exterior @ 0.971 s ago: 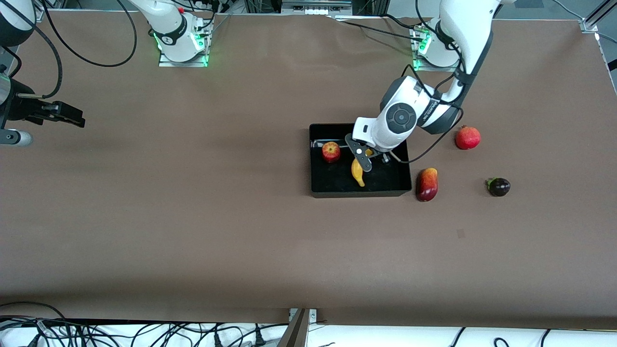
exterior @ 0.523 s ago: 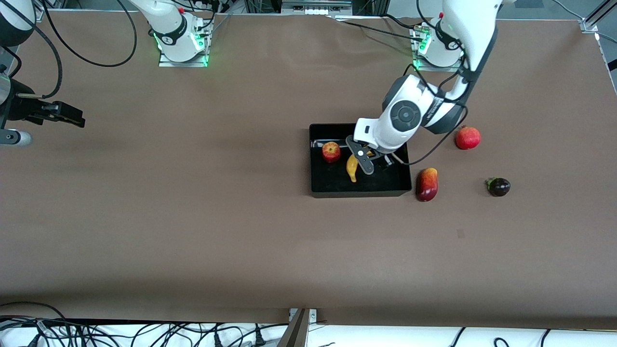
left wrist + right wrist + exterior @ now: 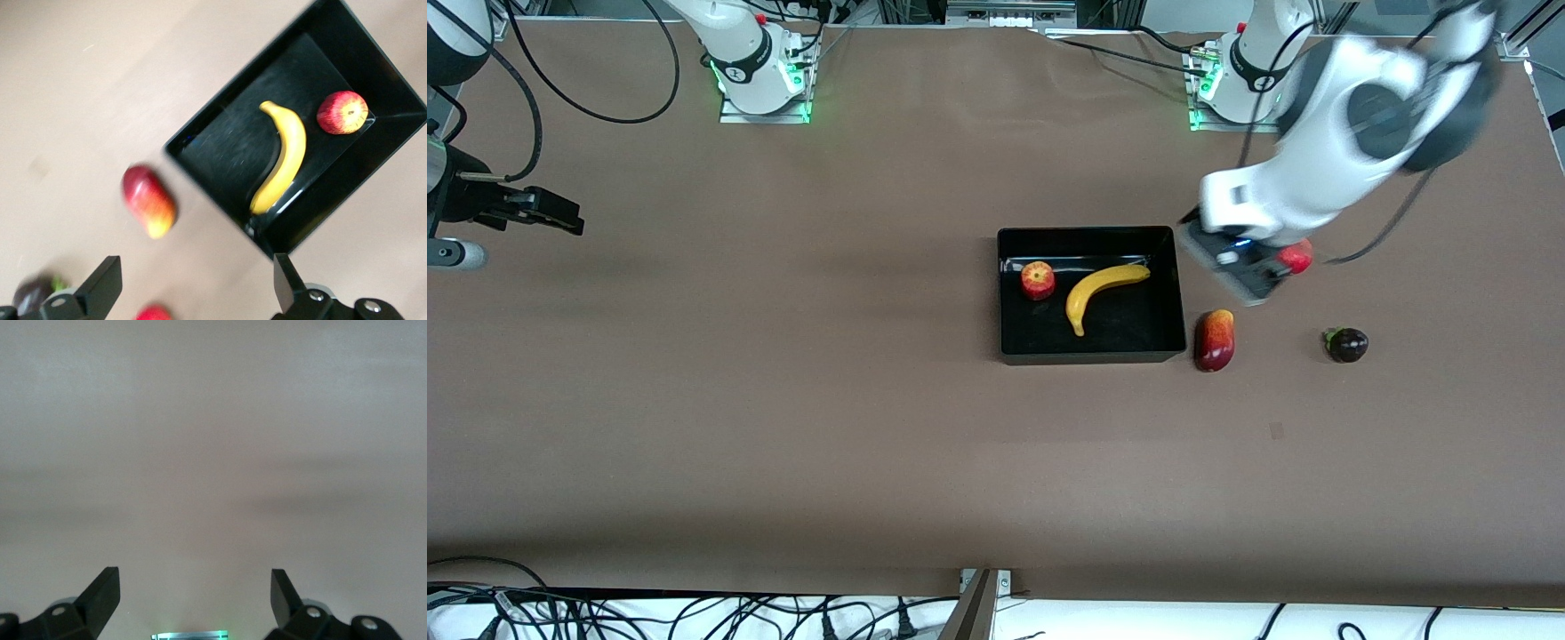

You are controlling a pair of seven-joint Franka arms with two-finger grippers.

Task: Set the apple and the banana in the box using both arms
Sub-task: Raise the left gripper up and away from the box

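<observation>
The black box (image 3: 1089, 357) holds the red apple (image 3: 1038, 280) and the yellow banana (image 3: 1098, 289), which lie side by side on its floor. My left gripper (image 3: 1238, 265) is open and empty, up in the air over the table between the box and a pomegranate. The left wrist view shows the banana (image 3: 283, 163), the apple (image 3: 342, 112) and the box (image 3: 220, 133) beyond my open left gripper (image 3: 197, 287). My right gripper (image 3: 551, 218) waits open and empty at the right arm's end of the table, and the right wrist view (image 3: 193, 597) shows only bare table.
A red-yellow mango-like fruit (image 3: 1215, 340) lies just outside the box toward the left arm's end. A red pomegranate (image 3: 1296, 256) is partly hidden by the left hand. A dark eggplant (image 3: 1346, 344) lies farther toward that end.
My left gripper let go of the banana, rose out of the box and swung toward the left arm's end. The banana now lies flat in the box. The right arm has not moved.
</observation>
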